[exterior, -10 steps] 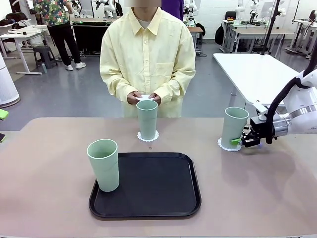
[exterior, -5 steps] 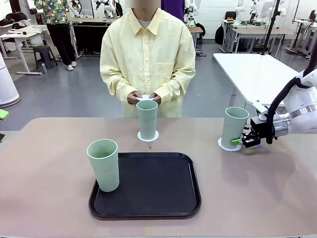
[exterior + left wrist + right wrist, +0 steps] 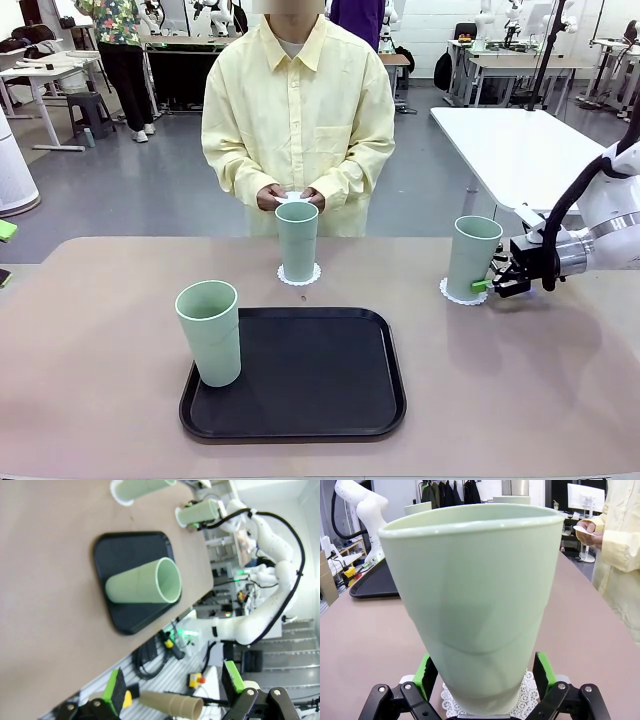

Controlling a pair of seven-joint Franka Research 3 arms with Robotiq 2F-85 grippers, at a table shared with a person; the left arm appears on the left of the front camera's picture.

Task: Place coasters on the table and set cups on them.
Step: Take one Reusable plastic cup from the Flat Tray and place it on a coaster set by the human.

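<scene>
Light: bright, even, overhead.
Shadows: soft, faint beside the cups (image 3: pixel 297 240).
Edges: wrist views bow near 3 and 9 o'clock.
Focus: front view sharp.

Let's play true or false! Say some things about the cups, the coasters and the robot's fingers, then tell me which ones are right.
1. The middle cup stands on a coaster. True.
2. The left cup lies on its side. False: it stands upright on the tray.
3. The person holds another coaster. True.
4. The right gripper has its fingers shut. False: they are open, one on each side of the right cup.
5. The tray is white. False: it is black.
</scene>
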